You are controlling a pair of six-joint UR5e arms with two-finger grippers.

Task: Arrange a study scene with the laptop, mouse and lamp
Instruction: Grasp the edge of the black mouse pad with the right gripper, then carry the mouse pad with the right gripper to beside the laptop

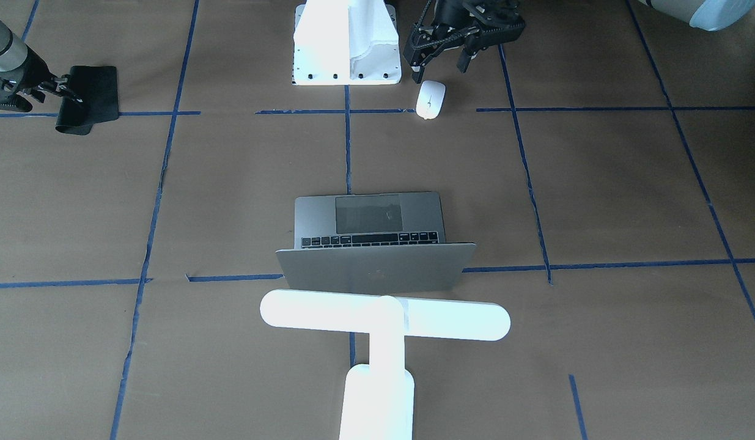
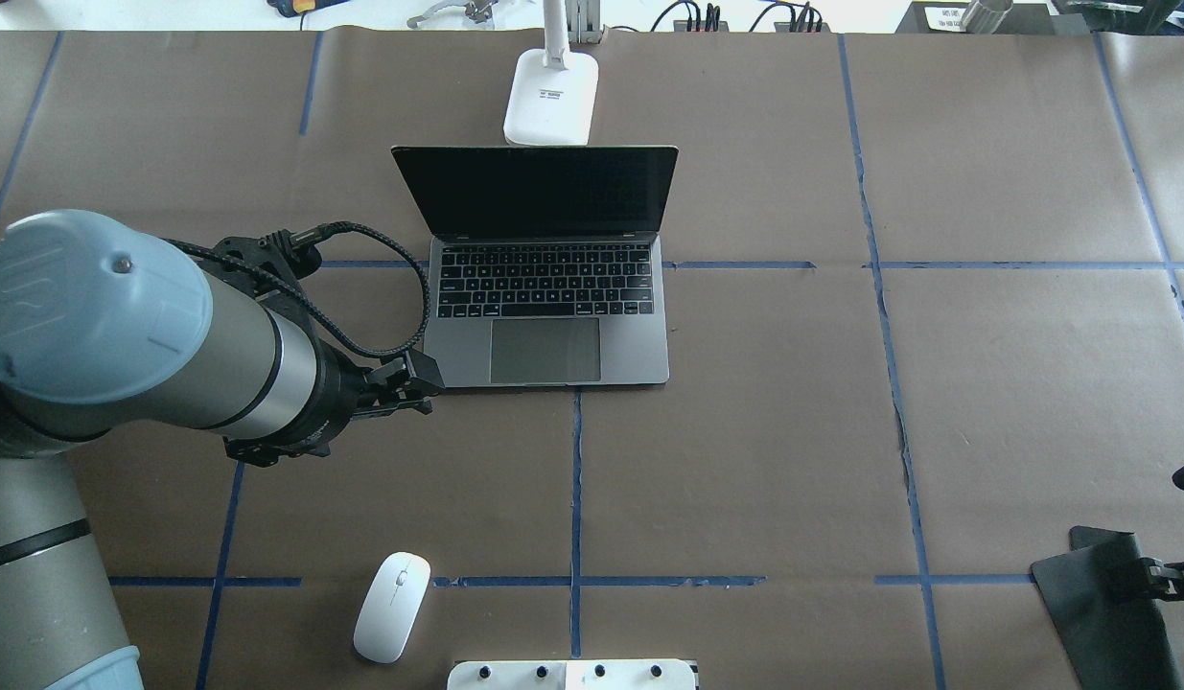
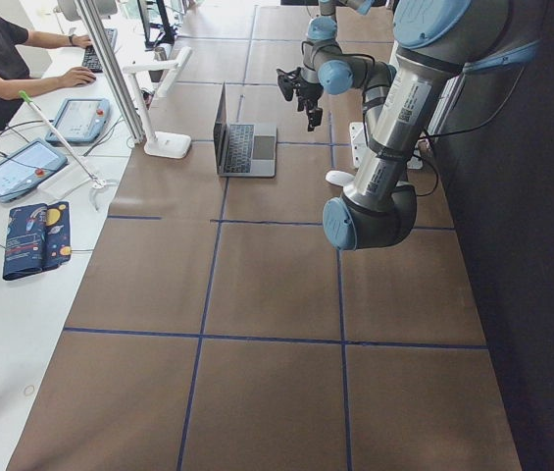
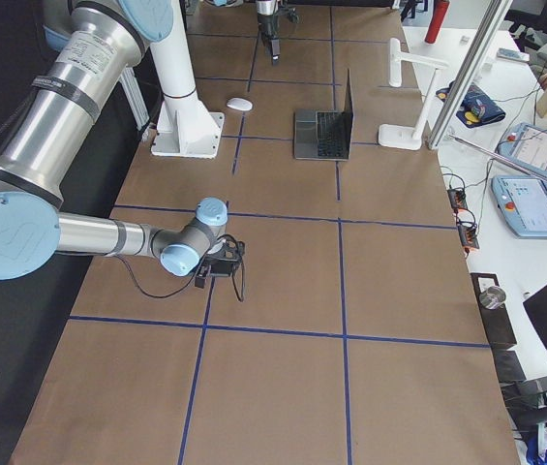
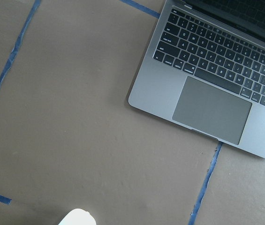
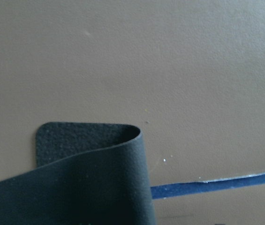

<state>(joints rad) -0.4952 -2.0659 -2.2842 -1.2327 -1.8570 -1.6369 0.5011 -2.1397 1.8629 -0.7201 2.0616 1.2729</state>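
the left arm reaches forward over the table, wrist tilted down, and the left gripper (image 1: 439,68) hangs empty in the air near the mouse (image 1: 430,99), its jaws seemingly apart. the right arm sits low, the right gripper (image 1: 70,91) starting to close at the curled edge of the black mat (image 1: 99,91). the laptop (image 2: 553,316) stands open mid-table, with the lamp (image 2: 551,96) just behind it.

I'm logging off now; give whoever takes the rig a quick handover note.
Left end effector: open, empty, raised between mouse and laptop.
Right end effector: starting to close at the black mat, its edge curled up.
Done: laptop open at centre, lamp behind it.
Left: mouse sits by the pedestal; likely mat, then mouse, go beside the laptop.
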